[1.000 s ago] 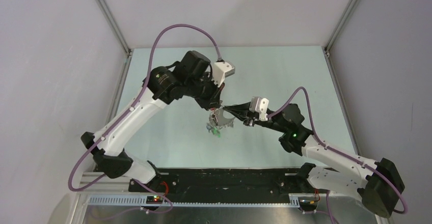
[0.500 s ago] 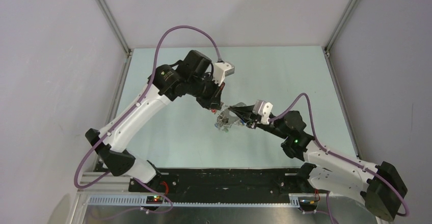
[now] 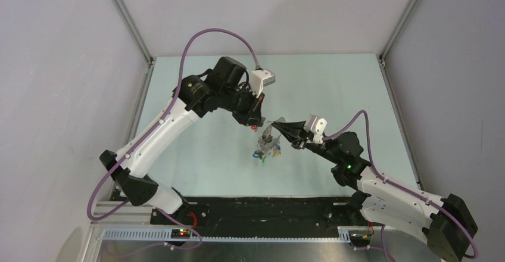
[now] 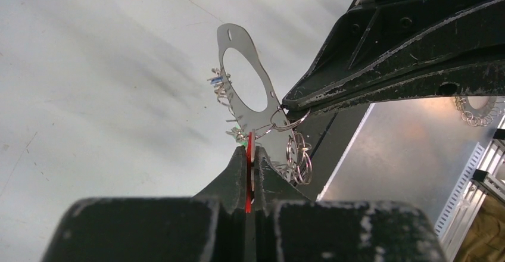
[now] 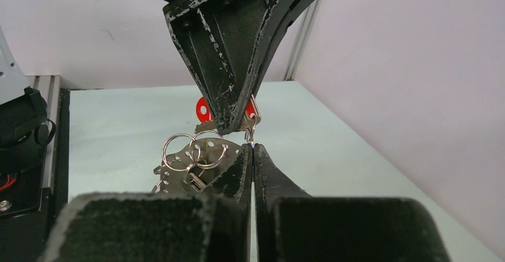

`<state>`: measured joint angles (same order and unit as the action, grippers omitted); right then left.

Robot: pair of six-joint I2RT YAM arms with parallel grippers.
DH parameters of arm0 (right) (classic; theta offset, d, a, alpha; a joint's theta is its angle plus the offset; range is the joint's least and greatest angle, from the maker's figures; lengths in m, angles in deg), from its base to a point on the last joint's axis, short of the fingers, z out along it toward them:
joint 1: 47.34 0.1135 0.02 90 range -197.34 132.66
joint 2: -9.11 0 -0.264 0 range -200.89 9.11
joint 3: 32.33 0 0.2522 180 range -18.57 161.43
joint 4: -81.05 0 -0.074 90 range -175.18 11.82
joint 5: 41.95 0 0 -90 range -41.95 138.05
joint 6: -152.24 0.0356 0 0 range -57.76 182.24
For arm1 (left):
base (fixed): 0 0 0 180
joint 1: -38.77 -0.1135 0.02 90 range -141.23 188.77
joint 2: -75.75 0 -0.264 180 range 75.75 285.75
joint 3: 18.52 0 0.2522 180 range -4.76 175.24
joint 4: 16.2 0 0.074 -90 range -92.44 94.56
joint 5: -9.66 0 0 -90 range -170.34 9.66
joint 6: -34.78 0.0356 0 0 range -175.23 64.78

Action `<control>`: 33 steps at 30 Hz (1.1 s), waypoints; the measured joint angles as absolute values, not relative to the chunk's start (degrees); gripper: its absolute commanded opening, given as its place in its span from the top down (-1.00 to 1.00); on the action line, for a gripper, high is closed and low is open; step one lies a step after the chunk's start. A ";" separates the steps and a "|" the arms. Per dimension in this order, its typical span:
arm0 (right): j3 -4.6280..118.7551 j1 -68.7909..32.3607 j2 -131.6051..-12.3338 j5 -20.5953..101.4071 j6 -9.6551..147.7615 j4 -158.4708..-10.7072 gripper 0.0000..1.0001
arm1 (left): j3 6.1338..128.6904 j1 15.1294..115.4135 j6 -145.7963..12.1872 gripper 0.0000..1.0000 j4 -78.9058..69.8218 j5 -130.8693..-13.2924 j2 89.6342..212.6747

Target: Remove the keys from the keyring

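The keyring (image 4: 262, 104) is a flat grey metal hoop with a large oval opening and small holes round its rim. It hangs in the air between my grippers, and it also shows in the top view (image 3: 268, 138) and the right wrist view (image 5: 208, 155). My left gripper (image 4: 251, 149) is shut on a red-headed key (image 4: 248, 175), also seen in the right wrist view (image 5: 202, 109). My right gripper (image 5: 252, 147) is shut on a small split ring (image 5: 249, 134) right below that key. Green and blue keys (image 3: 264, 156) dangle under the hoop. Loose split rings (image 5: 189, 150) hang from it.
The pale green table (image 3: 333, 89) lies below, walled by grey panels and aluminium posts (image 3: 128, 18). A black base rail (image 3: 262, 211) runs along the near edge. More small rings (image 4: 476, 110) lie on the metal shelf beyond it.
The right gripper has drawn back to the right and the hanging bunch has shifted right with it. The left gripper has stayed nearly in place, still on the red key.
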<state>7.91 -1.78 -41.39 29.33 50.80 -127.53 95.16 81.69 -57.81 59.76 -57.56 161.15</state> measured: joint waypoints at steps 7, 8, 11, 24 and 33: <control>7.54 -2.33 -42.02 28.36 52.63 -129.04 1.00 | 94.18 81.43 -57.16 1.00 58.82 -56.97 161.09; 7.54 -2.42 -42.22 28.08 52.83 -129.37 1.00 | 94.07 81.40 -56.72 1.00 58.71 -56.97 161.00; 7.54 -2.48 -42.77 27.38 53.18 -130.09 1.00 | 93.57 81.40 -55.65 1.00 58.49 -56.97 160.50; 9.22 -2.13 -44.16 22.18 50.97 -130.42 1.00 | 92.15 83.09 -48.70 1.00 58.53 -58.61 158.88; 10.64 -0.38 -44.21 20.65 47.98 -128.19 1.00 | 90.81 84.55 -44.18 1.00 58.64 -60.09 156.91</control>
